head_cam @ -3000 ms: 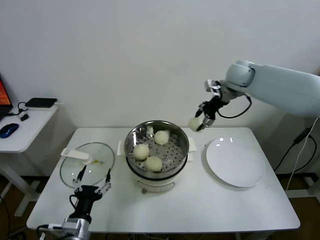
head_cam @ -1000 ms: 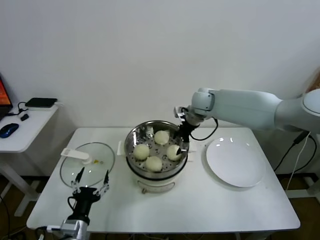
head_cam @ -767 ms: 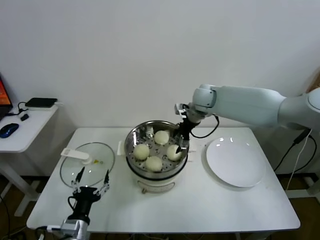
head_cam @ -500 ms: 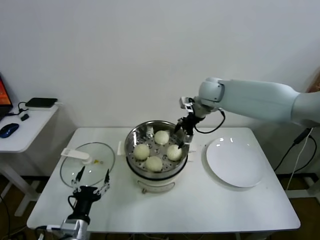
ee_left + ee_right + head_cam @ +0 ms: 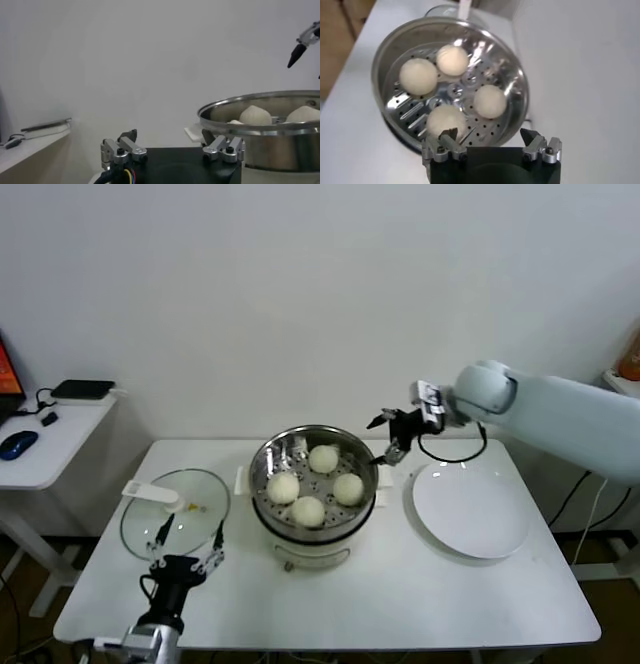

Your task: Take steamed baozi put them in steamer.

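The steamer [image 5: 268, 506] stands mid-table, and several baozi [image 5: 347, 488] lie on its perforated tray. My right gripper [image 5: 381, 441] hovers open and empty just off the pot's right rim, above table level and clear of the buns. In the right wrist view the steamer [image 5: 516, 80] lies below the open right gripper [image 5: 489, 134], with a baozi [image 5: 490, 101] close under the fingers. My left gripper [image 5: 187, 536] is parked open at the table's front left; in its own view the left gripper [image 5: 169, 135] faces the wall, with the steamer [image 5: 260, 145] off to the right.
A bare white plate [image 5: 470, 509] lies to the right of the pot. The glass lid [image 5: 175, 512] lies flat to the left, just beyond the left gripper. A side table [image 5: 45, 434] with a mouse stands at far left.
The right gripper has risen out of the steamer and pulled back to the right, empty. The baozi it carried three seconds ago now rests on the tray's right side.
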`<state>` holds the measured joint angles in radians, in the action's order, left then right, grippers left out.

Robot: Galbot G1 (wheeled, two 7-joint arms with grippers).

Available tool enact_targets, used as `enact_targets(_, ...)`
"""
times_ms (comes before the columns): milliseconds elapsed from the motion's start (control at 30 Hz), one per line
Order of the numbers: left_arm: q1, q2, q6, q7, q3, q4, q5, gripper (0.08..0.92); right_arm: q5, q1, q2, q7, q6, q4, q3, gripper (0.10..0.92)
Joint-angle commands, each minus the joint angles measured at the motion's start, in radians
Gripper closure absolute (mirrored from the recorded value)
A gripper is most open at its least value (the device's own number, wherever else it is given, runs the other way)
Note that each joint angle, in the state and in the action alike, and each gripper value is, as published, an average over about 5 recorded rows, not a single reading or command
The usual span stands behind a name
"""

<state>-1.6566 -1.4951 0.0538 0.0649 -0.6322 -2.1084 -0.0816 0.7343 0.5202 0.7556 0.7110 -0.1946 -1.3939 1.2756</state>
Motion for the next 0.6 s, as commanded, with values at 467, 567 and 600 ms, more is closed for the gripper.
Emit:
enact_targets(467,-0.036,-0.032,0.022,-0.013,0.039,-0.024,-0.033,0.177,-0.286,-1.609,-0.019,-0.533,0.273,-0.324,-1.663,0.203)
enact_targets(567,-0.038,-0.036,0.023,-0.016,0.039,-0.021,-0.036,0.177,-0.314,-1.712,0.095,-0.566,0.322,-0.331,-1.762,0.203)
enact_targets(600,-0.037,-0.036,0.022,-0.017,0.038,-0.02,-0.036,0.177,-0.316,-1.744,0.128,-0.575,0.334,-0.336,-1.79,0.203)
